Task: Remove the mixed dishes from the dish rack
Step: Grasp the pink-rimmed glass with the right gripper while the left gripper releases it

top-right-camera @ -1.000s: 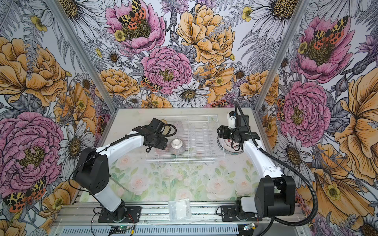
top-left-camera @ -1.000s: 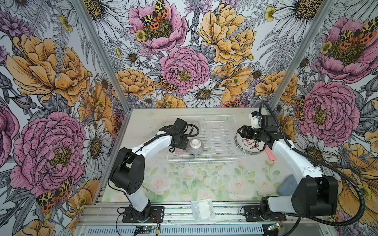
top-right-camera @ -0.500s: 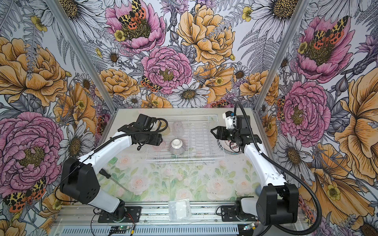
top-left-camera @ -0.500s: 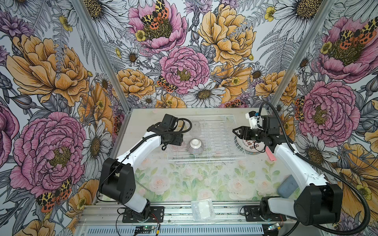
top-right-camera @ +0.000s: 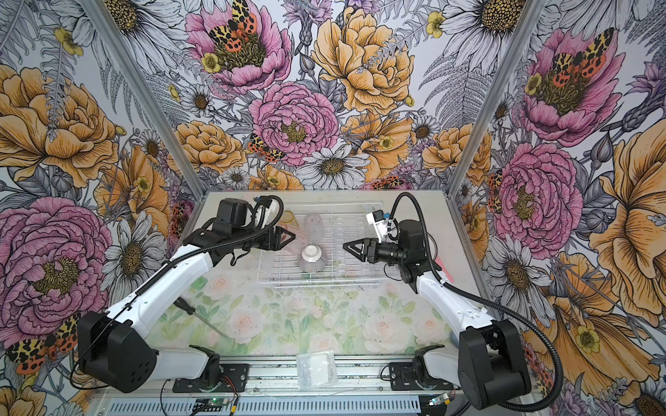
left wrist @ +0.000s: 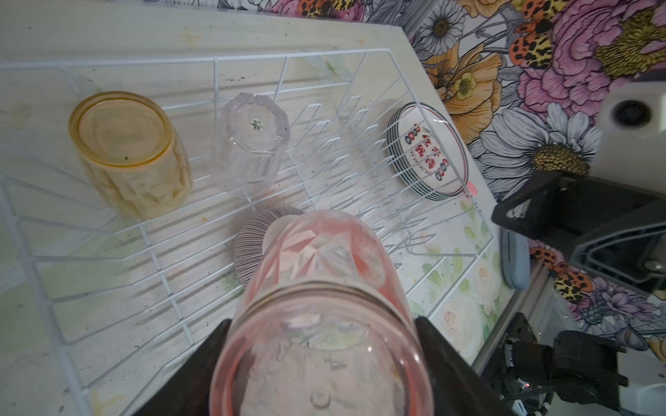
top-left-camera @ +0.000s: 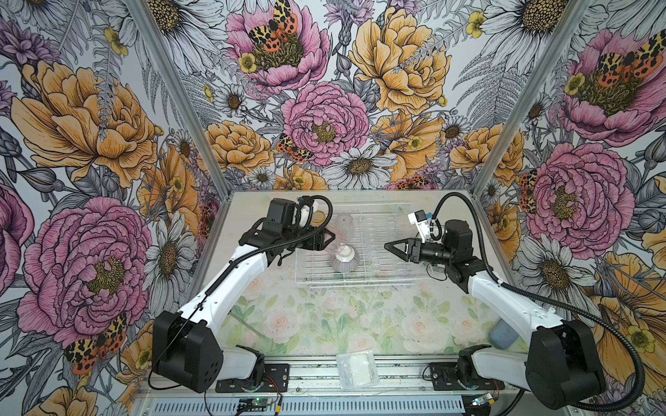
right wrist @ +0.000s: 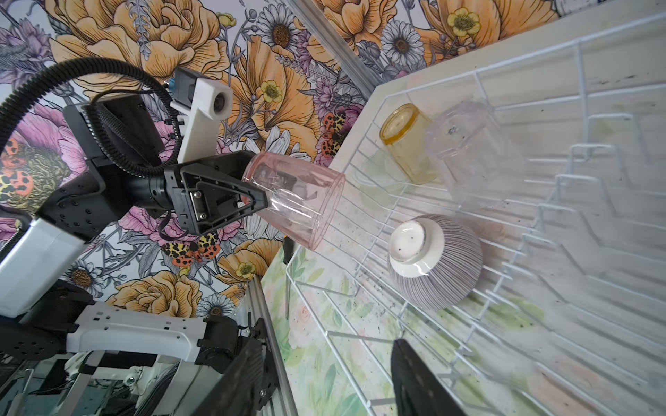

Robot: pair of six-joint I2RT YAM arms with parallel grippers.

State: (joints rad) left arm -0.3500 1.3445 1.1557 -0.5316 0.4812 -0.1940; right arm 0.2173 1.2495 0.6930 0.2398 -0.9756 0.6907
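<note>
Pink tumbler (right wrist: 293, 201) lifted clear of the dish rack (top-left-camera: 382, 234)

Left gripper (right wrist: 257, 180) clamps the tumbler's base, holding it sideways above the rack's left end; a second ago it sat low beside the upturned ribbed bowl (top-left-camera: 344, 261); yellow tumbler (left wrist: 129, 155) and clear tumbler (left wrist: 254, 144) stand inverted in the rack; right gripper (top-left-camera: 391, 247), jaws apart and empty, has swung from the stacked plates (left wrist: 427, 151) to over the rack's right end.
</note>
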